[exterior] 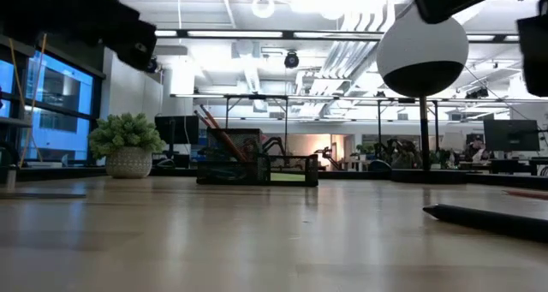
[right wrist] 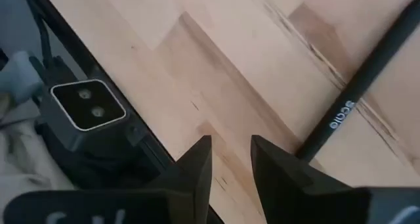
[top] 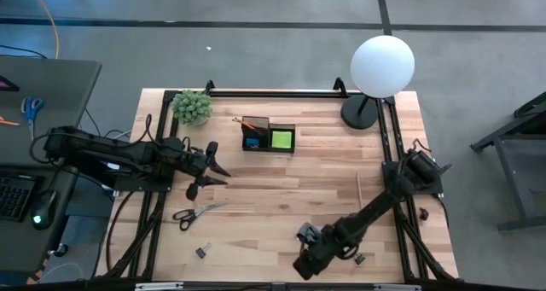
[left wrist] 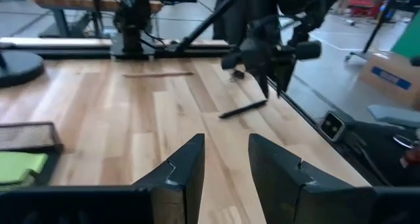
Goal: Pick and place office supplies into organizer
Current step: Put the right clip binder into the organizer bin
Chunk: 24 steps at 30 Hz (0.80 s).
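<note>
One organizer (top: 268,136), one scissors (top: 194,213), two arms

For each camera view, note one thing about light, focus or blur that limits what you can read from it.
Low view: bright ceiling lights behind leave the organizer a dark silhouette, and the near pen is soft. Left wrist view: the far arm and pen look blurred. Right wrist view: the pen's lettering stays readable. High view: even light, faint shadows under the scissors.

Occlusions / cut-offs near right gripper (right wrist: 230,159)
Dark pen (right wrist: 357,99) just beside it runs off the picture's edge, far end unseen. Pen lettering readable. Small clip (top: 359,258) beside gripper too tiny to identify.
</note>
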Motion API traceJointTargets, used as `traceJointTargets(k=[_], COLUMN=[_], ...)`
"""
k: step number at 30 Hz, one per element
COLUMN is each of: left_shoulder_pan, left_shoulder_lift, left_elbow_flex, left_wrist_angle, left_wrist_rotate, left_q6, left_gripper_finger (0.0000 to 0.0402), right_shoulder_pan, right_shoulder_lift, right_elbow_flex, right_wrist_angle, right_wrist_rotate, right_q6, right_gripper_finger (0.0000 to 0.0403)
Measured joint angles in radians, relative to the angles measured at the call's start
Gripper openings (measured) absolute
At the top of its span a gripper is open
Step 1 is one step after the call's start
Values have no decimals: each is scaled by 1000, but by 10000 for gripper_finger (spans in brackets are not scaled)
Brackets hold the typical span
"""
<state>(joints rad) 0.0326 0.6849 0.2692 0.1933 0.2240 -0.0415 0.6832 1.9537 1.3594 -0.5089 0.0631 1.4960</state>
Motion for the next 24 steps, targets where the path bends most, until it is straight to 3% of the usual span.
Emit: traceJointTargets(k=[6,14,24], left_shoulder_pan=[-56,-156,-224], left_shoulder_lift=[0,0,0], left_elbow_flex=[-65,-69,-69], left_wrist_angle=[102,121,120], left_wrist_rotate=[1,-66,-184], left_q6=[-58,-98,-87], left_gripper_finger=[106,106,106], right_shoulder_pan=[50,70,76], right_shoulder_lift=[1,1,1], right_elbow_flex=[0,0,0], right_wrist_angle=[-11,-133,-343], right_wrist_rotate=[8,-86,-399], right_q6=[51,69,22], right_gripper_finger=[92,91,92])
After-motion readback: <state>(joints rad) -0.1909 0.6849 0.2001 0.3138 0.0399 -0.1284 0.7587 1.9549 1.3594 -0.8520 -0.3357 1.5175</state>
